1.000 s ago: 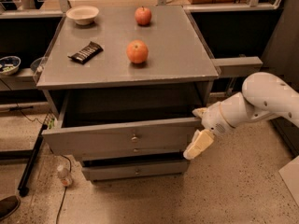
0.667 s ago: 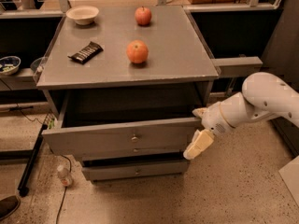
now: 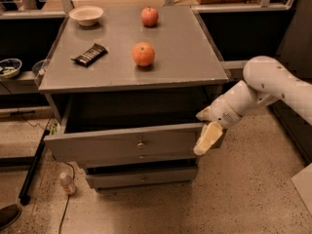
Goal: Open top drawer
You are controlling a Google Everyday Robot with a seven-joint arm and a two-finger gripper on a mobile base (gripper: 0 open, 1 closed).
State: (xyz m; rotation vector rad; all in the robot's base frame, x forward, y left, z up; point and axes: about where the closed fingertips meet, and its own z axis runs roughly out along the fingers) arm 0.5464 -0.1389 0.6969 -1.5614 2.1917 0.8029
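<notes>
Jutting halfway out of the grey metal cabinet (image 3: 185, 48), the wide grey top drawer (image 3: 107, 147) runs left to right; the robot's cream gripper (image 3: 208, 126) sits against its right end, fully open. Any further pull comes toward me, away from the round red apple (image 3: 144, 54)

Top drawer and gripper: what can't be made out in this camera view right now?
1) Top drawer interior, camera view: floor hidden by its own front panel and deep shadow.
2) Gripper at the drawer's right front corner, camera view: its own body hides any contact with the drawer.
3) Middle drawer, camera view: mostly covered by the pulled-out top drawer.
</notes>
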